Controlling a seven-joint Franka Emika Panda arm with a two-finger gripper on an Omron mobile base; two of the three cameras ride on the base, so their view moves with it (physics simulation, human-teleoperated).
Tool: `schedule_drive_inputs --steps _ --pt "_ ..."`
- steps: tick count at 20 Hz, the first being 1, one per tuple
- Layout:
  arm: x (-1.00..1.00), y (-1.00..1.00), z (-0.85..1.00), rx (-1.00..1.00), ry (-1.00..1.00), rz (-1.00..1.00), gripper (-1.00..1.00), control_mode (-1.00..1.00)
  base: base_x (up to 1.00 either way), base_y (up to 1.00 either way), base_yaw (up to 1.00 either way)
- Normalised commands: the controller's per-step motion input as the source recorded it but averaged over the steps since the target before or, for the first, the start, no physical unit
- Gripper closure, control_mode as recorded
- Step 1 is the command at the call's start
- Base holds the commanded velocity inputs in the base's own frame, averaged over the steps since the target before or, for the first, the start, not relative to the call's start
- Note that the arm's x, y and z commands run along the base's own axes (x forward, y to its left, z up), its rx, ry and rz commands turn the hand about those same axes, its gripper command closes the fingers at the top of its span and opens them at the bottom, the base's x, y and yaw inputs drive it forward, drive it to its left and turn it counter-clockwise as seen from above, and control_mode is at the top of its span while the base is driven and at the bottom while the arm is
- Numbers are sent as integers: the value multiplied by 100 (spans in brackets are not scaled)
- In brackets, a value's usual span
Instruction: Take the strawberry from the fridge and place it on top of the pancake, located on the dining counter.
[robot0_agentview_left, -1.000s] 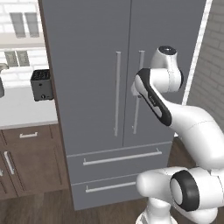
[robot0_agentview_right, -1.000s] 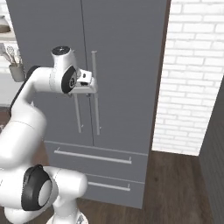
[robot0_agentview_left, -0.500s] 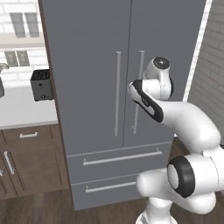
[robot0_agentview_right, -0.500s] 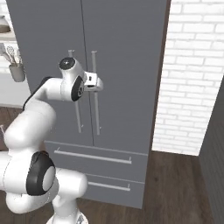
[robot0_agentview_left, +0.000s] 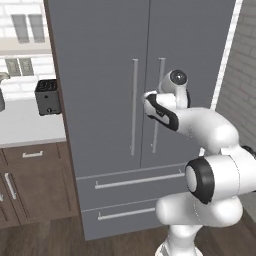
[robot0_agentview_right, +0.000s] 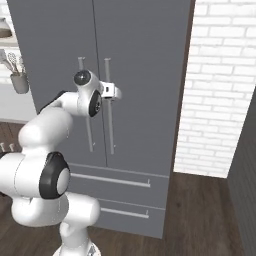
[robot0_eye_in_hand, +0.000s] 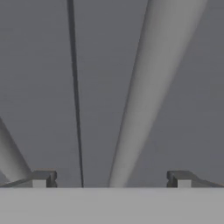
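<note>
Strawberry presumably behind the closed fridge (robot0_agentview_left: 145, 100) doors, unseen; right door's bar handle (robot0_eye_in_hand: 153, 92) sits between the spread tips of the end effector (robot0_eye_in_hand: 109, 179), so centre, advance, then clamp before pulling.

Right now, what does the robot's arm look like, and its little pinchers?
The arm is smooth, glossy white, made of fat rounded segments, with dark grey-black bands at the joints and a round dark cap on top. The gripper has two small, dark grey, blocky fingertips with paler inner faces. No cables are visible.
</note>
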Motion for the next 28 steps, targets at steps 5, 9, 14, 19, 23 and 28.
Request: schedule_drive_inputs --steps 5,9,14,19,23,28 --pt "2 -7 -2 0 -31 1 -100 -100 0 0 0" --pt "17 -16 0 0 -21 2 -100 -100 0 0 0" --pt "52 -17 0 5 -5 1 -100 -100 0 0 0" --pt "63 -8 0 4 0 2 100 -100 0 0 0" --pt "48 -7 -3 2 0 2 100 -100 0 0 0" --pt "-37 -12 4 1 0 1 100 -100 0 0 0"
